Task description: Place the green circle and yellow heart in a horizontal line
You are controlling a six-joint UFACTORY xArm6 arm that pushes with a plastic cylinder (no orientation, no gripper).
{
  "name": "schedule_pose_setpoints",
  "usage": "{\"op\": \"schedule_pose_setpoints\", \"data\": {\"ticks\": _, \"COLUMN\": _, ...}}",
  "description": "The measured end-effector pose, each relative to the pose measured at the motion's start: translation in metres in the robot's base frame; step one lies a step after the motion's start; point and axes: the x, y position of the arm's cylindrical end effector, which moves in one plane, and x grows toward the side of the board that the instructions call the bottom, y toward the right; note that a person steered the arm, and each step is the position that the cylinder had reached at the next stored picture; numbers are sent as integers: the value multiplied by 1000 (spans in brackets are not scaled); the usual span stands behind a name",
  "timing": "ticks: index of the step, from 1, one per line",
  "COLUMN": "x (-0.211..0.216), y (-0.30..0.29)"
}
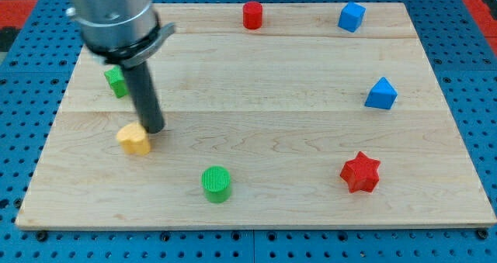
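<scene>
Blue perforated metal is showing all around the pale wooden board (311, 100) on which you are working. The arm has no gripper, only the straight dark rod, so nothing is being held; my tip (154, 129) is resting on the board at the view's left, touching or almost touching the upper right edge of the small yellow heart-shaped block (134, 139).

Going outward from the tip, the green round cylinder block (216, 183) is lying toward the view's bottom and right of the heart, well apart from it. This is the relation that matters for you: the heart is sitting higher in the view than the green circle, so the two are not yet making a horizontal line. In my judgement, you are needing to push the heart toward the view's bottom, and the tip is already standing on its upper side for this.

Another green block (116, 81), partly hidden behind the rod, is sitting above the tip. Farther away you are seeing a red cylinder block (252, 15), a blue cube-like block (351, 17), a blue prism-like block (380, 94) and a red star block (360, 172).
</scene>
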Motion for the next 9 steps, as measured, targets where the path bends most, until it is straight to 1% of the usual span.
{"op": "schedule_pose_setpoints", "data": {"ticks": 1, "x": 19, "y": -27}}
{"op": "schedule_pose_setpoints", "data": {"ticks": 2, "x": 24, "y": -40}}
{"op": "schedule_pose_setpoints", "data": {"ticks": 3, "x": 50, "y": -63}}
{"op": "schedule_pose_setpoints", "data": {"ticks": 4, "x": 50, "y": -63}}
{"op": "schedule_pose_setpoints", "data": {"ticks": 5, "x": 2, "y": -20}}
{"op": "schedule_pose_setpoints", "data": {"ticks": 6, "x": -41, "y": 107}}
{"op": "schedule_pose_setpoints", "data": {"ticks": 7, "x": -9, "y": 210}}
{"op": "schedule_pose_setpoints", "data": {"ticks": 8, "x": 35, "y": 265}}
{"op": "schedule_pose_setpoints", "data": {"ticks": 9, "x": 54, "y": 305}}
